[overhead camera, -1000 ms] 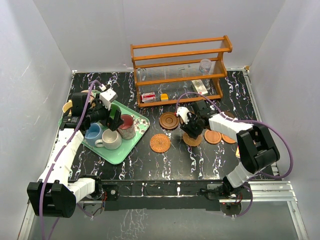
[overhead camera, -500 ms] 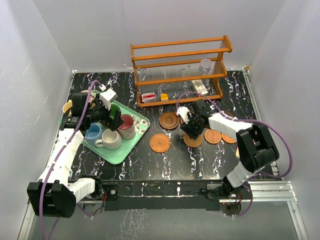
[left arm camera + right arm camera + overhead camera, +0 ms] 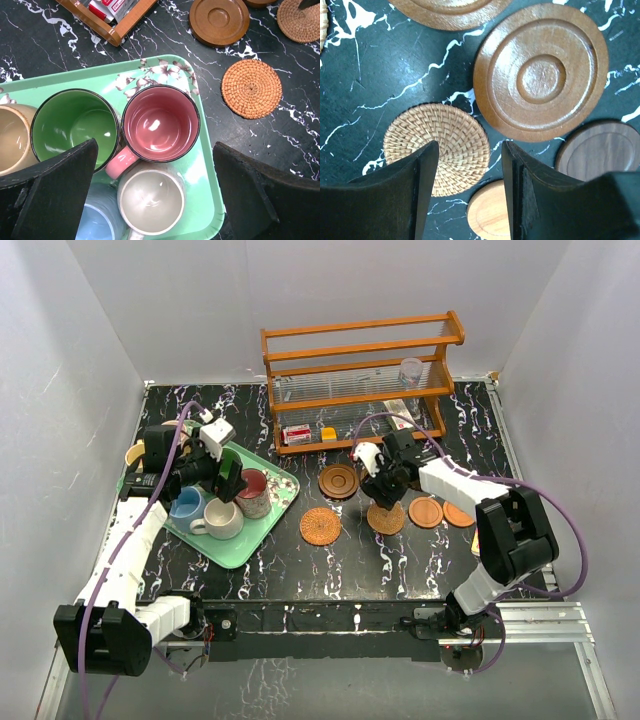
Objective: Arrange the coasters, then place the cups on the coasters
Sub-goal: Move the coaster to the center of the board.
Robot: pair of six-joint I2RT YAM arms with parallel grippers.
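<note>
Ringed wood coaster (image 3: pixel 542 80) flat, pink cup (image 3: pixel 161 124) upright, mouth up

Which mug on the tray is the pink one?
The pink mug, pink inside with a dark rim. In the left wrist view it sits beside the green mug and next to the cream mug on the tray.

White walls (image 3: pixel 200 300) surround a black, seemingly marble table (image 3: pixel 300 570).
</note>
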